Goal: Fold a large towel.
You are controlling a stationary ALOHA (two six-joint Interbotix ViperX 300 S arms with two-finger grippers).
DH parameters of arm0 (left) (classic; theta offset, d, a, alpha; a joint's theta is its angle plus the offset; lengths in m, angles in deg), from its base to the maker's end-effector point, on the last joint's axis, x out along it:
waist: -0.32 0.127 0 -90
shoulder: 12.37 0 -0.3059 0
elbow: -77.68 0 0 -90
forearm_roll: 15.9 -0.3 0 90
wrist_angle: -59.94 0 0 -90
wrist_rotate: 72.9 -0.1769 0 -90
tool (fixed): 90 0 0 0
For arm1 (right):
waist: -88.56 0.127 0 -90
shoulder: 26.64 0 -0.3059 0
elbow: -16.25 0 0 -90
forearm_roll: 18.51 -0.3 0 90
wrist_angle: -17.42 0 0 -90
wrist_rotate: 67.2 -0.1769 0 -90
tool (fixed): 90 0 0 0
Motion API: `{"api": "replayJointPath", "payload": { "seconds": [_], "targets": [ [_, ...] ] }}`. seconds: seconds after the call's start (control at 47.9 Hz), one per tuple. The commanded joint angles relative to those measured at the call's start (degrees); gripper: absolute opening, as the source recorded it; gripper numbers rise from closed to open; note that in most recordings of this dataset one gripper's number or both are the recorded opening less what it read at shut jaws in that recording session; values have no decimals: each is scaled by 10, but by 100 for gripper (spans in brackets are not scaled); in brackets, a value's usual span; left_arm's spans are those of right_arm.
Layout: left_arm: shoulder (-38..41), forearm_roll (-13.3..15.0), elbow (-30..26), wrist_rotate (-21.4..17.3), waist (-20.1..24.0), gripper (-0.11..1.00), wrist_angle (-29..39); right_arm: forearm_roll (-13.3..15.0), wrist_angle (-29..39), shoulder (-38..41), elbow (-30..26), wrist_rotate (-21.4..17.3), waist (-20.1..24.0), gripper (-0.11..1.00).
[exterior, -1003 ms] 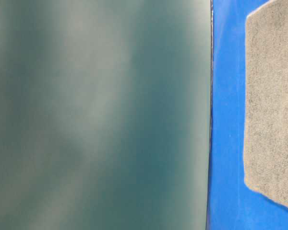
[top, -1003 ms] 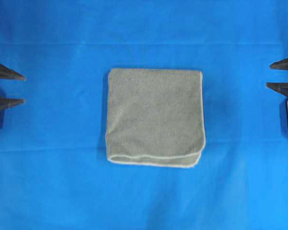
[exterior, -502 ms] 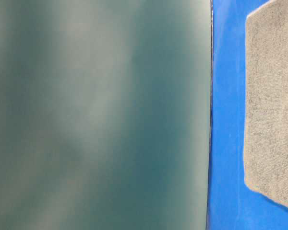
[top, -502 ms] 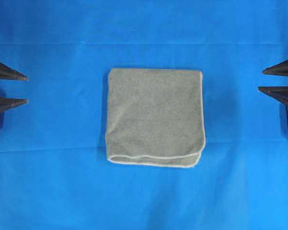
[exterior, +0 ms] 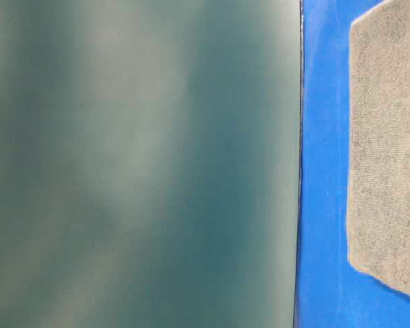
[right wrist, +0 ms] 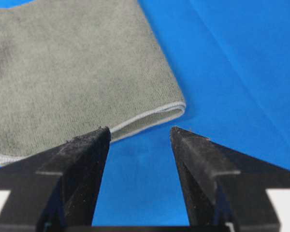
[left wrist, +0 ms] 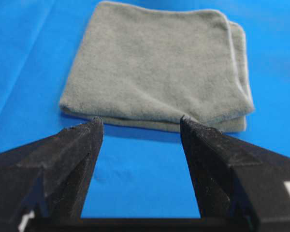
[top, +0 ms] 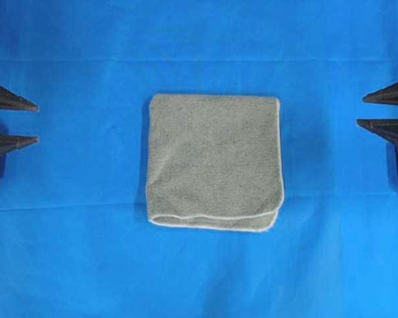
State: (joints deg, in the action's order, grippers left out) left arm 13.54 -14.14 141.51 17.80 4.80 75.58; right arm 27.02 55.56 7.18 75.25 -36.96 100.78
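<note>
The towel (top: 213,162) lies folded into a near-square stack in the middle of the blue sheet (top: 73,258) that covers the tabletop, its layered hemmed edges showing along the near side and at the near right corner. By the look of it the folding is largely done, and the step in hand is either one more fold or simply drawing clear. If a further fold is wanted, it would go best with both end effectors taking the whole stack at matching corners along one edge, pinching all the layers together so that none peels off, then carrying that edge across level and laying it flush on the opposite edge. The slightly splayed layers at the near right corner are the likeliest to slip, so they need a deep bite. The left end effector (top: 28,122) sits at the left border of the overhead view, the right end effector (top: 369,111) at the right border, each well apart from the towel and pointing in toward it. In both wrist views the jaws stand wide apart with only blue sheet between them, holding nothing, held well above the surface and pointing in toward the towel.
</note>
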Motion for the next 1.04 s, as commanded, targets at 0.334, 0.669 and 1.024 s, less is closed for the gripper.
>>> {"api": "replayJointPath", "payload": {
  "seconds": [0.334,0.669,1.024],
  "targets": [
    [4,0,-9,1,1,63,-4,4,7,7,-19,1,-1,58],
    [4,0,-10,1,1,63,-4,4,7,7,-19,2,-1,58],
    [4,-1,-9,1,1,63,-4,4,5,7,-19,4,-1,56]
  ]
}}
